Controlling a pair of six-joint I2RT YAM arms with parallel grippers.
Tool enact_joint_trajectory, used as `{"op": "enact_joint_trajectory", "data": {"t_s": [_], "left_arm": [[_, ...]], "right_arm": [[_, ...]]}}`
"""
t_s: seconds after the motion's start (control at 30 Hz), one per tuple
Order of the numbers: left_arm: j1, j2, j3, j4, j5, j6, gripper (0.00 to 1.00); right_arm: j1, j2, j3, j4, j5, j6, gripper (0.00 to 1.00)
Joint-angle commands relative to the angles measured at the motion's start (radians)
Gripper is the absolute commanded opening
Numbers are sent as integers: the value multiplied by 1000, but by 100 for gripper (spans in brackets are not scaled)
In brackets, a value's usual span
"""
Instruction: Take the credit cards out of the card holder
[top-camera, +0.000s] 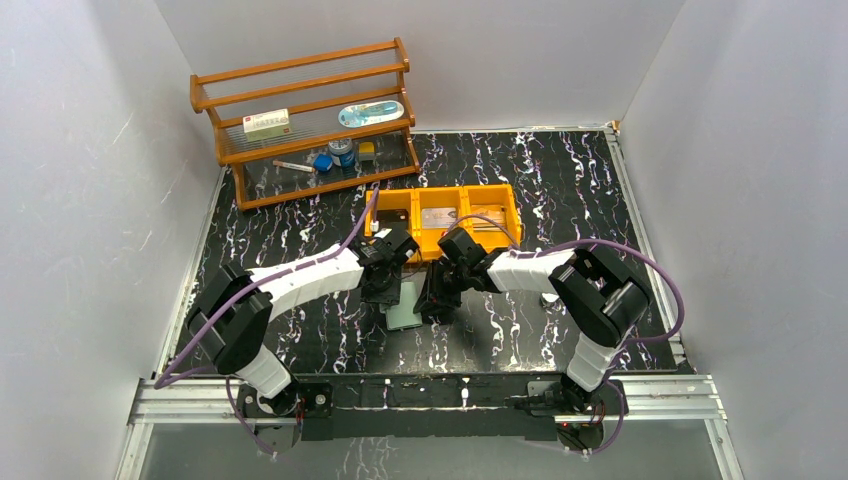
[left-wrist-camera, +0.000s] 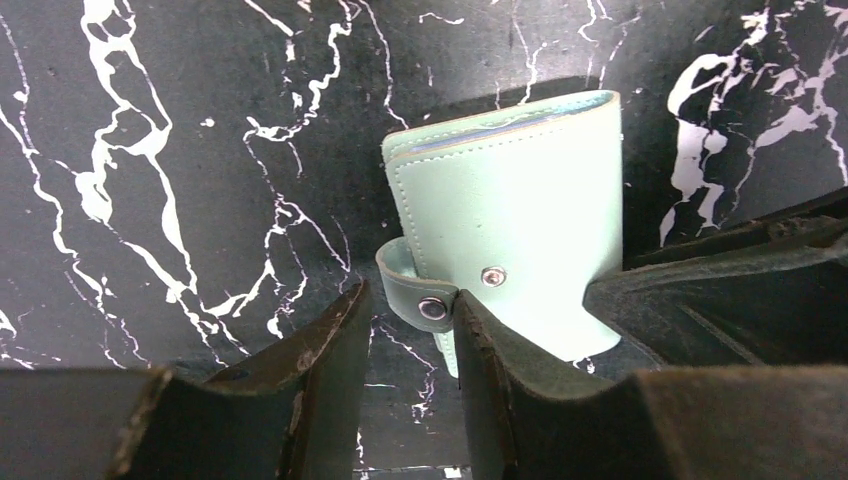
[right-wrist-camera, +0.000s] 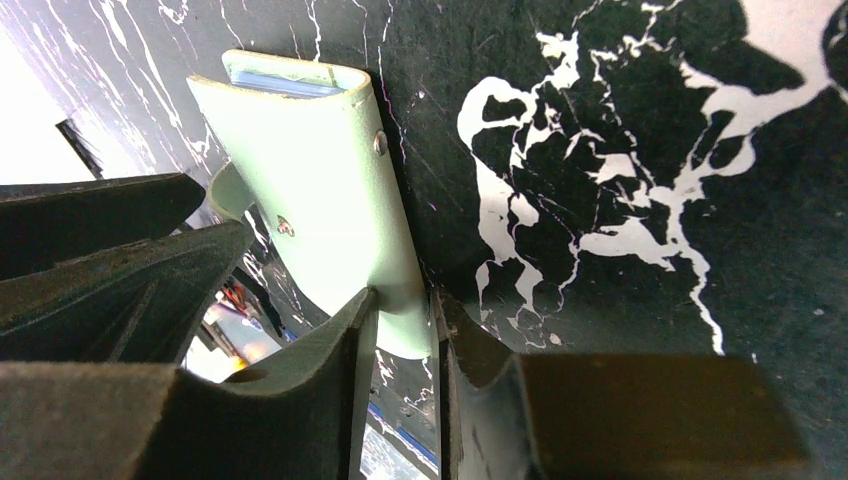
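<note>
Left wrist view: the left gripper (left-wrist-camera: 410, 300) stands released. Its two black fingers (left-wrist-camera: 320, 380) are parted around the strap (left-wrist-camera: 400, 288) of the pale teal card holder (left-wrist-camera: 510, 220). One finger touches the holder's near edge beside the strap's metal snap (left-wrist-camera: 432, 308), but nothing is pinched. The holder runs straight ahead of the fingers. Its open mouth is at the far end, where the thin bluish edges of the credit cards (left-wrist-camera: 500, 128) show inside.

From the right wrist, the right gripper (right-wrist-camera: 405, 310) is opening at the holder's near end, with the teal edge filling the narrow gap between its fingers. Whether the holder lies flat or is tipped up off the black marbled table (right-wrist-camera: 650, 200) cannot be told.

From above, the two grippers meet nose to nose over the holder, leaving little room between them. Bare tabletop opens outward of each gripper. Just beyond the grippers sits an orange bin (top-camera: 505, 205) with a silvery card (top-camera: 437, 217) in its middle compartment and a tan card (top-camera: 487, 220) in the one next to it. Farther off, beyond the left gripper, a wooden rack (top-camera: 300, 70) carries a white box (top-camera: 266, 123) whose print is too small to read.
</note>
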Motion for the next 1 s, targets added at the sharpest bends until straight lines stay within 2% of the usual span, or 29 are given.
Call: {"op": "enact_joint_trajectory", "data": {"t_s": [0.0, 0.13, 0.27, 0.53, 0.63, 0.8, 0.97], "left_arm": [[2, -6, 10, -69, -70, -14, 36], [2, -10, 24, -112, -137, -41, 37], [2, -37, 8, -118, -168, -52, 44], [2, -3, -11, -88, -130, -71, 48], [8, -14, -38, -26, -111, -73, 49], [19, -6, -36, 14, -86, -65, 48], [20, 14, -6, -35, -133, -63, 45]], "right_arm": [[-3, 44, 2, -76, 99, -51, 35], [-3, 44, 2, -73, 94, -51, 36], [-3, 44, 2, -73, 88, -51, 37], [-3, 39, 5, -66, 77, -53, 37], [-3, 35, 2, -62, 76, -53, 37], [-3, 36, -1, -59, 72, -55, 37], [-3, 44, 0, -58, 66, -55, 38]]}}
